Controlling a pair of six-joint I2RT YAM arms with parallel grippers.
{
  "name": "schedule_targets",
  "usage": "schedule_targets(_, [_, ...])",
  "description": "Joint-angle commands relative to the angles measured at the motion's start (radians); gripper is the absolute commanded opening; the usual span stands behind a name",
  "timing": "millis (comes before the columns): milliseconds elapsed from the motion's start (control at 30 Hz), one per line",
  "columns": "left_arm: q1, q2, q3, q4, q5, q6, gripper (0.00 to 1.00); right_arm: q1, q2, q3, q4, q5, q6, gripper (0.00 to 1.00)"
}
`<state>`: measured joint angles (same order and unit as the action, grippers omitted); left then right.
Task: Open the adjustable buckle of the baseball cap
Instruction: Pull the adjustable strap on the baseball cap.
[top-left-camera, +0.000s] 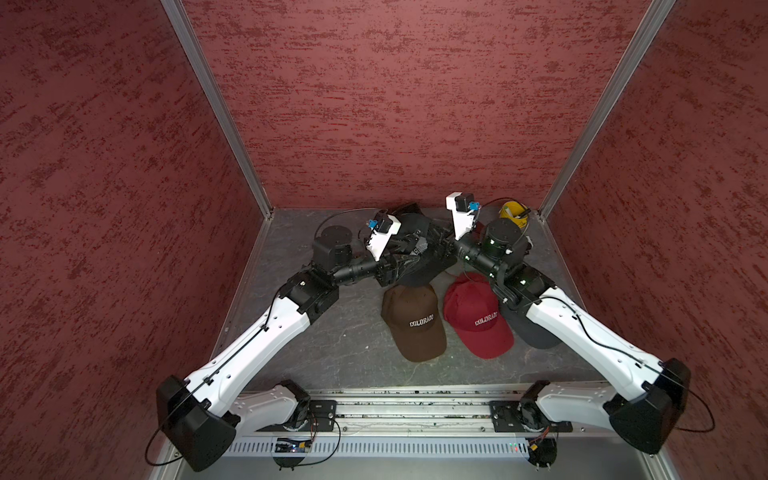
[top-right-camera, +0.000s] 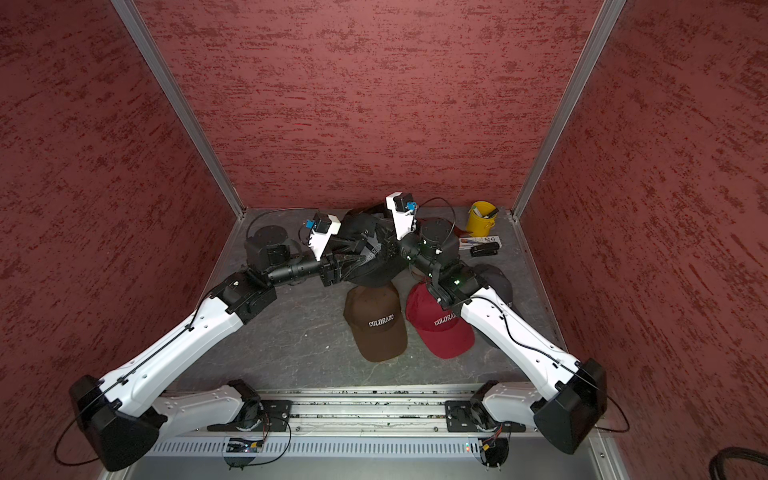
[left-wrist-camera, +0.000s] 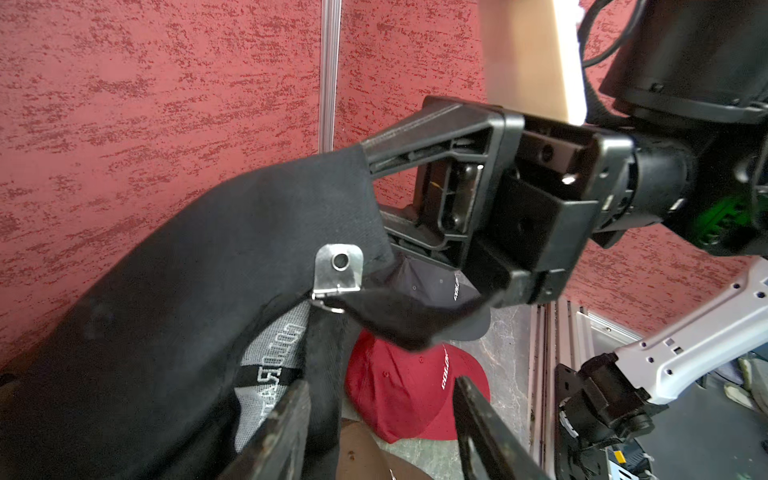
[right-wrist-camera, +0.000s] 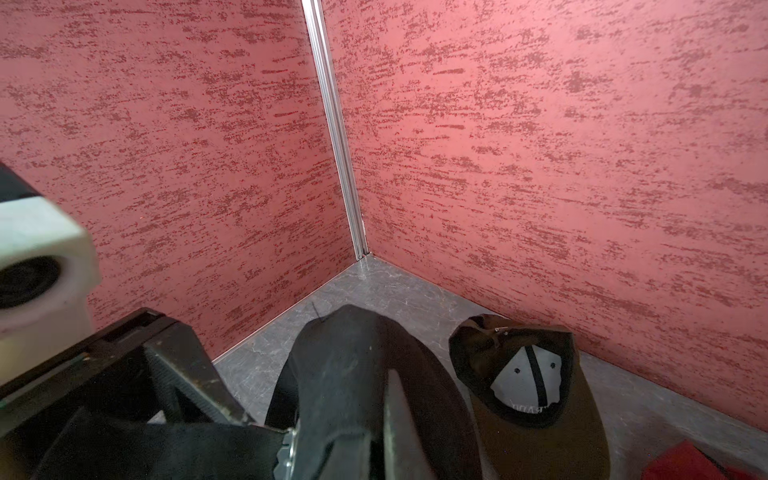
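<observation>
A black baseball cap (top-left-camera: 419, 272) hangs in the air between both arms at the back of the table. In the left wrist view its silver metal buckle (left-wrist-camera: 338, 268) sits on the back band, with the black strap (left-wrist-camera: 399, 316) running out of it. My right gripper (right-wrist-camera: 374, 419) is shut on the cap's cloth right beside the buckle (right-wrist-camera: 286, 453). My left gripper (left-wrist-camera: 382, 415) is open just below the buckle. A loose hanging strap lies against one of its fingers (left-wrist-camera: 282, 428); nothing is clamped. In both top views the two grippers meet at the cap (top-right-camera: 374, 266).
On the table below lie a brown cap (top-left-camera: 415, 324) and a red cap (top-left-camera: 478, 320). A dark grey cap (top-left-camera: 538, 334) lies under the right arm. An upturned brown cap (right-wrist-camera: 540, 436) lies near the back wall. A yellow cup (top-right-camera: 482, 218) and a stapler (top-right-camera: 484, 249) stand back right.
</observation>
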<state>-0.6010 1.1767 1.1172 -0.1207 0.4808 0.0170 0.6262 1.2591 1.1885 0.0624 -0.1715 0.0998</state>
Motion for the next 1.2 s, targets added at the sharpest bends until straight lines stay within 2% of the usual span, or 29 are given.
schedule_targets(0, [-0.011, 0.023, 0.005, 0.058, -0.039, 0.036, 0.59, -0.004, -0.005, 0.039, 0.029, -0.026, -0.006, 0.00])
schedule_targets(133, [-0.016, 0.048, 0.004, 0.073, -0.054, 0.039, 0.60, -0.003, -0.007, 0.037, 0.031, -0.040, -0.005, 0.00])
schedule_targets(267, [-0.021, 0.084, 0.022, 0.062, -0.057, 0.026, 0.53, -0.003, -0.002, 0.037, 0.026, -0.064, -0.006, 0.00])
schedule_targets(333, [-0.026, 0.087, 0.024, 0.062, -0.057, 0.028, 0.41, -0.003, -0.001, 0.036, 0.021, -0.065, -0.009, 0.00])
schedule_targets(400, [-0.027, 0.083, 0.027, 0.056, -0.060, 0.031, 0.22, -0.003, -0.005, 0.031, 0.018, -0.061, -0.017, 0.00])
schedule_targets(500, [-0.028, 0.074, 0.050, 0.004, -0.061, 0.050, 0.01, -0.004, -0.016, 0.010, 0.018, -0.043, -0.036, 0.00])
schedule_targets(667, [-0.026, 0.058, 0.096, -0.075, -0.021, 0.061, 0.00, -0.003, -0.030, -0.020, -0.003, -0.020, -0.109, 0.00])
schedule_targets(733, [-0.026, 0.054, 0.116, -0.100, 0.003, 0.063, 0.00, -0.003, -0.036, -0.030, -0.014, -0.016, -0.148, 0.06])
schedule_targets(833, [-0.023, 0.049, 0.148, -0.132, 0.047, 0.064, 0.00, -0.003, -0.053, -0.053, -0.011, -0.012, -0.209, 0.21])
schedule_targets(933, [-0.014, 0.051, 0.179, -0.160, 0.089, 0.061, 0.00, -0.003, -0.070, -0.075, -0.003, -0.014, -0.252, 0.30])
schedule_targets(1167, [-0.002, 0.082, 0.216, -0.176, 0.163, 0.036, 0.00, 0.016, -0.098, -0.129, 0.065, -0.069, -0.276, 0.36])
